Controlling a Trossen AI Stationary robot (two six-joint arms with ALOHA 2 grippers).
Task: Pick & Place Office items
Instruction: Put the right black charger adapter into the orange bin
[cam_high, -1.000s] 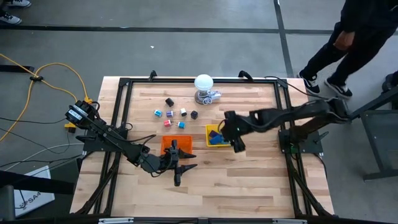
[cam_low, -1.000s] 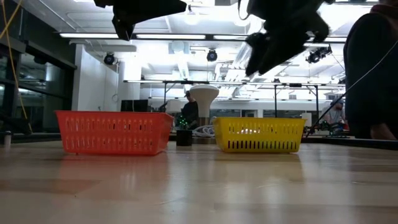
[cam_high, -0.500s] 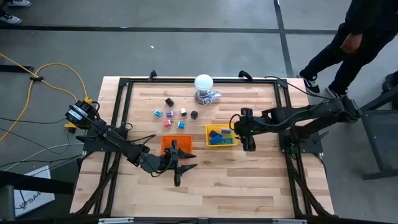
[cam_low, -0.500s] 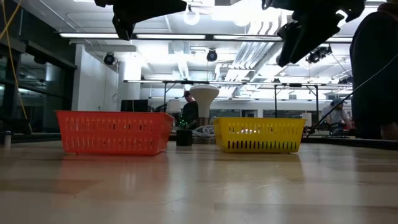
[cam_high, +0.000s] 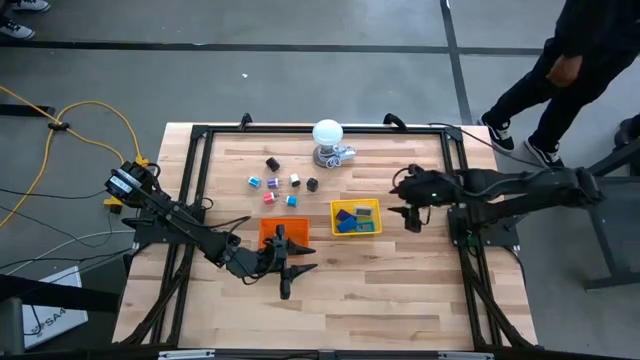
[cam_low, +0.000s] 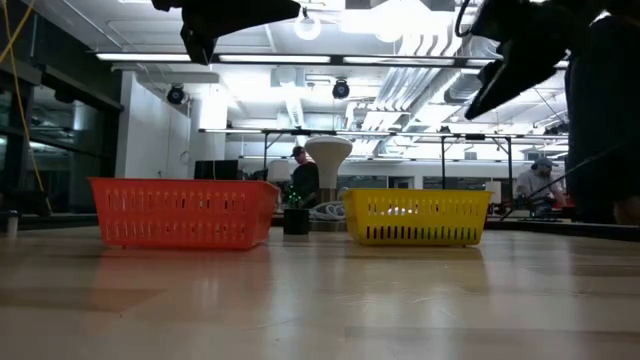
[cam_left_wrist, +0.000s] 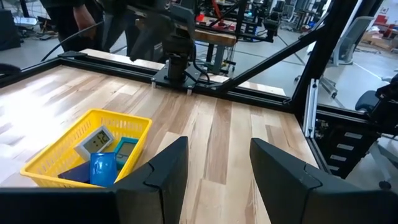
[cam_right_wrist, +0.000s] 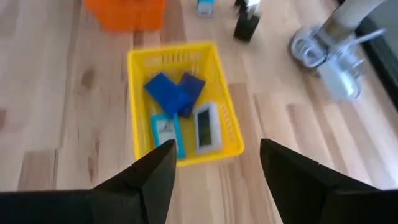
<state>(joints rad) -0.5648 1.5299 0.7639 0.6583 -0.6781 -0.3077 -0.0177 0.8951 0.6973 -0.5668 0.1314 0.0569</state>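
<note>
Office items sit partly sorted, with both tools empty and the right one drawing back.

Largest first: the desk (cam_high: 400, 290) carries a yellow basket (cam_high: 356, 217) near its middle and an orange basket (cam_high: 270, 232) just beside it. Flat blue, teal and grey blocks (cam_right_wrist: 177, 115) already lie inside the yellow basket, while the small loose pieces (cam_high: 280, 185), black, blue, red and white, remain on the bare wood near the white ball lamp (cam_high: 328, 140). The right tool (cam_high: 411, 215) hangs above the desk beside the yellow basket with its fingers spread and nothing between them, which I judge to be the moment after a drop. The left tool (cam_high: 288, 268) waits by the orange basket, fingers likewise spread and empty. The next move calls for drawing the right tool back from the yellow basket to the right side.
</note>
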